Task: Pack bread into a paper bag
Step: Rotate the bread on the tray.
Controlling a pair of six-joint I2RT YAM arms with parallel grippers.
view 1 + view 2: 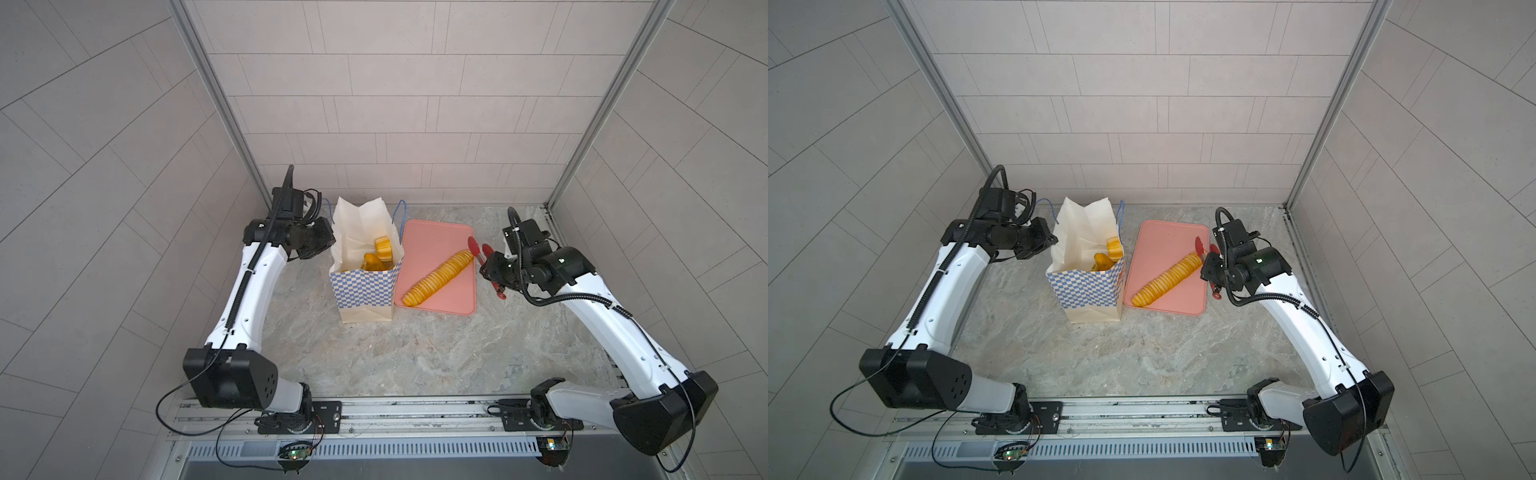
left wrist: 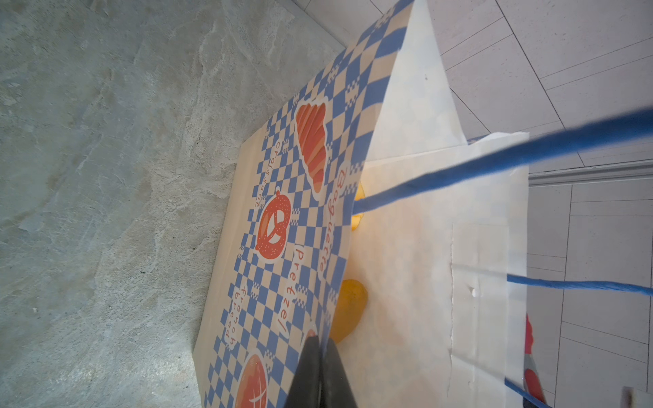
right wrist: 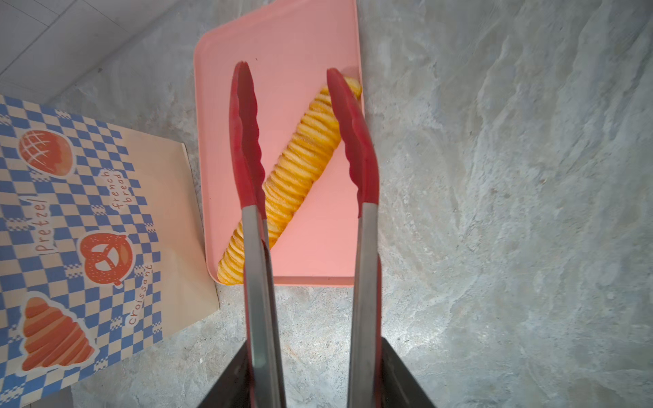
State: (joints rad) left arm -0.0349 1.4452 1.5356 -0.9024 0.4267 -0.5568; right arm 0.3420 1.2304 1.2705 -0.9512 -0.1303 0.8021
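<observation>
Standing upright on the counter (image 1: 374,357), the paper bag (image 1: 363,291) has its mouth spread wide, which I judge to be the purpose of the left arm's grip. Just right of the bag lies the pink tray (image 1: 432,237). On it is the only bread outside the bag, the baguette (image 1: 436,278), set diagonally with its near end toward the bag's front corner and its far end angled away.

Beyond the tray's edge away from the bag, the right hand (image 3: 314,379) is clamped on the metal arms of the red tongs (image 3: 357,148). The tongs' own tips stand apart over the baguette's far end, and I cannot tell whether they touch it. This looks like lining up for a pinch. Gripping so long a piece that far out may let it droop or swing.

Farther back, on the bag's left wall, the left hand (image 2: 322,341) is pinched together on the paper rim, presumably to hold the mouth open and steady the bag for the drop. Inside the bag sit other glossy yellow pieces of bread (image 1: 382,249). The blue cord handles (image 2: 494,155) rise from the rim.

The bag's blue-and-white checks carry orange pictures with the words "Baguette", "Pretzel", "Croissant" and "french bread". No brand name shows.
</observation>
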